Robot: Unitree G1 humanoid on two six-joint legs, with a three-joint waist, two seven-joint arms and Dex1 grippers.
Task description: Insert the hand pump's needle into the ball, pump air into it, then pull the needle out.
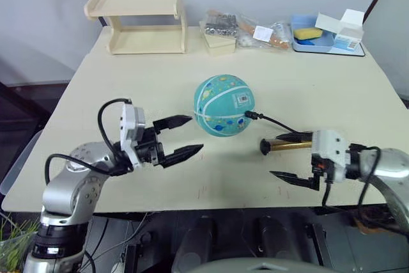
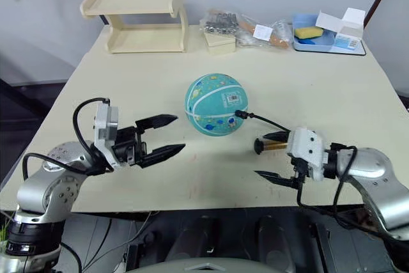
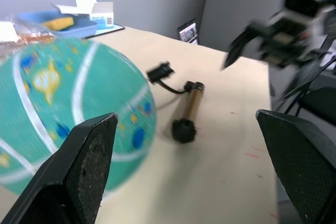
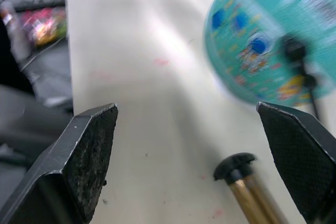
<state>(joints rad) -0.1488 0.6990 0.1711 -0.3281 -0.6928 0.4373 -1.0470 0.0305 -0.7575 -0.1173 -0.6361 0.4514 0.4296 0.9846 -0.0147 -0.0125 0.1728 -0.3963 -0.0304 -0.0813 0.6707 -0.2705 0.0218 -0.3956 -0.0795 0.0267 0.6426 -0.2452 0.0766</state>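
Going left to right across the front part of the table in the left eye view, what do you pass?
Left gripper, open → teal rubber ball with cartoon prints → thin black hose → gold-metallic hand pump lying on the table → right gripper, open above the pump.

ball (image 1: 223, 105) barcode sticker (image 1: 243, 100), print unreadable

Cream table (image 1: 128, 87), ball (image 1: 223, 105), hand pump (image 1: 287, 146), wooden shelf (image 1: 137, 20), blue tray (image 1: 319, 41)
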